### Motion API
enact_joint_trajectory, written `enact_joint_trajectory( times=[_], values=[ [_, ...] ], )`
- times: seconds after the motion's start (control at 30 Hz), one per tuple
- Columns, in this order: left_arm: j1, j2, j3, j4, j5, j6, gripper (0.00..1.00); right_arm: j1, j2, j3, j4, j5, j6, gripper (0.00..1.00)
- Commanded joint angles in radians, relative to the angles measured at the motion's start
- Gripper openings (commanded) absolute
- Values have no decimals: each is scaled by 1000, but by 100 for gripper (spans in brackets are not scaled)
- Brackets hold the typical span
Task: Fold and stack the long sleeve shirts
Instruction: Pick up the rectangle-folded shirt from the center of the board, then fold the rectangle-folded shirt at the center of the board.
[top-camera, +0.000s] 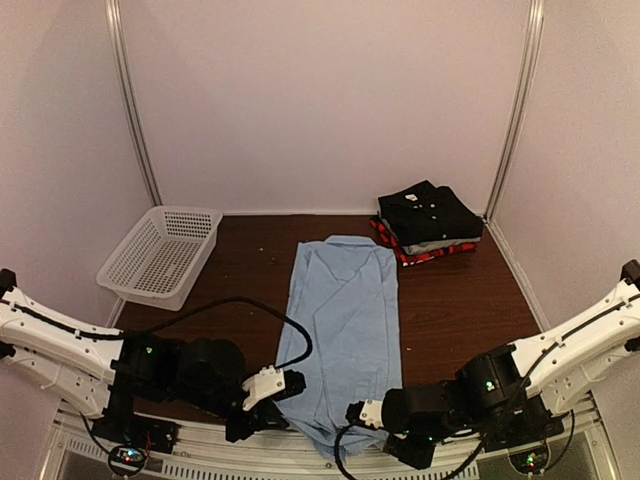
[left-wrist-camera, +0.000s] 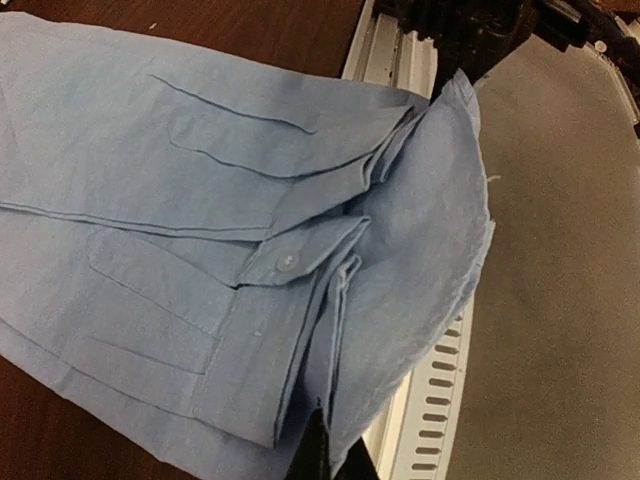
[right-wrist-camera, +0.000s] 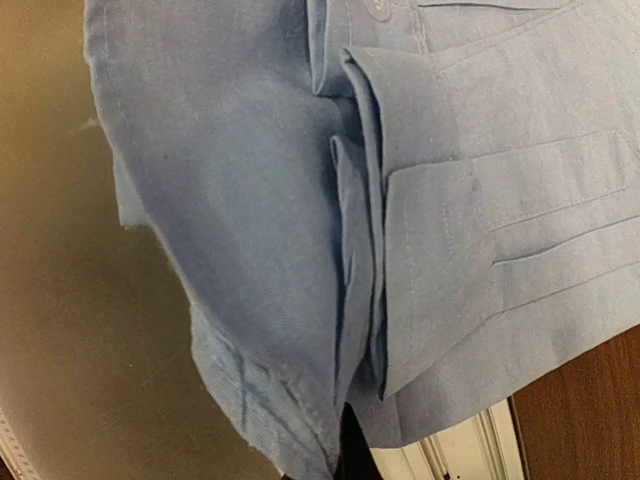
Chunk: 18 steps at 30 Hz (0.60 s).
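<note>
— Cloth in both grips: the left gripper (top-camera: 272, 392) and the right gripper (top-camera: 366, 412) are clenched at the near end of a light blue collared button-up cloth shirt (top-camera: 345, 320). Each seems to be at one corner, with fabric bunched over the fingertips in both wrist views.

— And the rest of it?

— It stretches flat away from the two grippers across the dark brown wooden table (top-camera: 460, 300), collar at the far end, sleeves tucked in. A buttoned cuff (left-wrist-camera: 287, 262) lies just ahead of the left fingers. The near edge droops past the table's edge beneath them.

— What would make this fold a good one?

— My guess: lift both corners together and level, carry them straight ahead toward the collar, keep the cuffs from sliding out, and lay down without a twist.

— The pile?

— The stack of folded black, grey and red-plaid shirts (top-camera: 428, 222) sits well beyond the right gripper, off to its right. A white plastic mesh basket (top-camera: 160, 255) stands far ahead of the left one.
</note>
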Motion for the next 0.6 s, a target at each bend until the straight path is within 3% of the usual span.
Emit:
enact_joint_trajectory(
  times=[0.0, 0.1, 0.3, 0.57],
  values=[
    [0, -96, 43, -54, -76, -140, 0, -4, -87, 25, -69, 27, 42, 0],
    [84, -141, 71, -91, -92, -123, 0, -88, -115, 71, -140, 84, 12, 0],
    [359, -121, 128, -115, -46, -63, 0, -359, -90, 170, -202, 92, -88, 0],
    [565, 183, 282, -52, -69, 58, 0, -639, 124, 301, -239, 69, -304, 2]
  ],
)
